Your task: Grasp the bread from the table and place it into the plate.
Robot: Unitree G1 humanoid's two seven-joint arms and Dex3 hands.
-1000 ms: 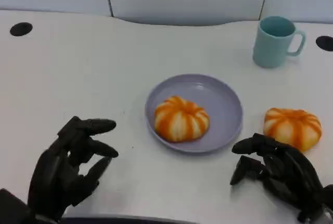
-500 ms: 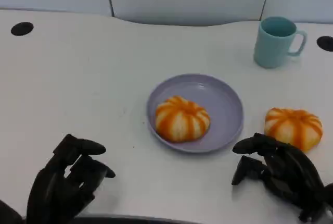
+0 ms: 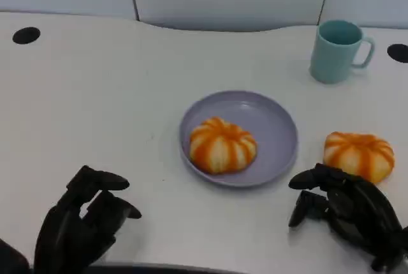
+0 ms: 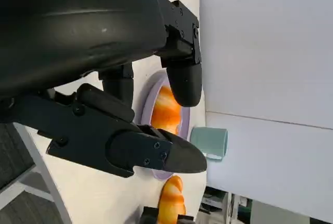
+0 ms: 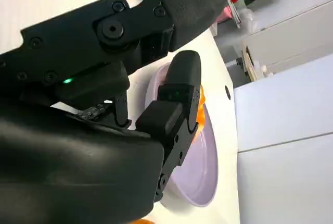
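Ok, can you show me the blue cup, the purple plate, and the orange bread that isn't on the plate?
Light teal ceramic mug (image 3: 336,53), head view, on its outer side wall.
Round lavender plate (image 3: 274,127), head view, on its bare inner surface.
Orange-striped round bread on the table (image 3: 358,154), head view, on its top.

Smooth, faintly glossy lilac plastic-looking round plate (image 3: 280,135) on a matt white tabletop (image 3: 95,95); beside the plate, a matt teal mug (image 3: 336,51).
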